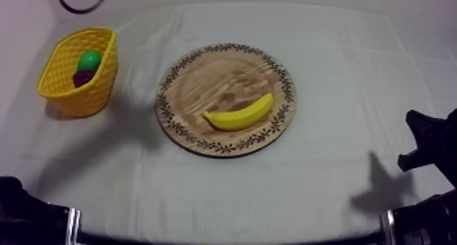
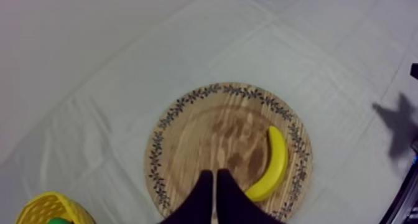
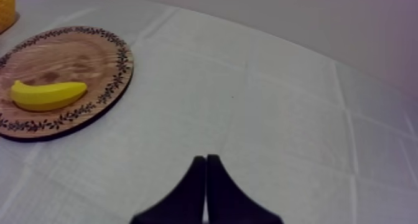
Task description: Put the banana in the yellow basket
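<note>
One banana [image 1: 239,113], one board [image 1: 204,77], perhaps two basket [image 1: 85,98] fruits [image 1: 89,59]; left claw [image 2: 215,172], right claw [image 3: 206,157] narrow.

No legible text, label, brand, number or sign appears on any surface; the wooden board [image 1: 224,77] bears a leaf-pattern band around its rim, not lettering.

Yellow banana [image 1: 238,114], yellow lattice basket [image 1: 92,91], brown board [image 1: 217,77] with leaf-patterned rim.

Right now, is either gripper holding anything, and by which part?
Nothing is held: left gripper and right gripper are shut empty; the yellow banana lies on the round wooden board.
</note>
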`<state>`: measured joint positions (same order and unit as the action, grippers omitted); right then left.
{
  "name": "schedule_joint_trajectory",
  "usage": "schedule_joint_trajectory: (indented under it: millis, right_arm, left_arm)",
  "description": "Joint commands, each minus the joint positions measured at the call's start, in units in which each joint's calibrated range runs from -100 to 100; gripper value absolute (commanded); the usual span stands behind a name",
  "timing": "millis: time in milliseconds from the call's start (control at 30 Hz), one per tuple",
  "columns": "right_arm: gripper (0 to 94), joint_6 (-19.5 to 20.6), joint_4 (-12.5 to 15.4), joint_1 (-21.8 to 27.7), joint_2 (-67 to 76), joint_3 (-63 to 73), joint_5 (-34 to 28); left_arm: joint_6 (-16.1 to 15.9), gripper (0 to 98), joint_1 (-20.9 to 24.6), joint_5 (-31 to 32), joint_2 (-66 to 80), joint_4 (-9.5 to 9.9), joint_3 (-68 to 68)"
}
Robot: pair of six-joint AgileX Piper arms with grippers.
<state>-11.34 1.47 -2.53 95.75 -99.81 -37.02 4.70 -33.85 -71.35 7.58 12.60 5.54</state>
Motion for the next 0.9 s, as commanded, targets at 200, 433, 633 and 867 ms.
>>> schedule_joint_trajectory:
  millis: [200, 433, 633, 867]
  right_arm:
    - [0.3, -0.02, -0.03, 0.01, 0.00, 0.03, 0.00]
    - [0.3, -0.02, -0.03, 0.01, 0.00, 0.03, 0.00]
    - [0.3, -0.02, -0.03, 0.01, 0.00, 0.03, 0.00]
    - [0.3, -0.02, -0.03, 0.01, 0.00, 0.03, 0.00]
  left_arm:
    - [0.13, 0.0, -1.39, 5.40, -5.90, 0.57, 4.23]
    - [-1.10, 0.0, -2.34, 7.19, -8.38, -0.41, 5.98]
    - [-3.51, 0.0, -2.17, 6.08, -9.04, -3.59, 6.02]
    - [-5.63, 0.0, -1.80, 6.16, -9.41, -5.33, 6.38]
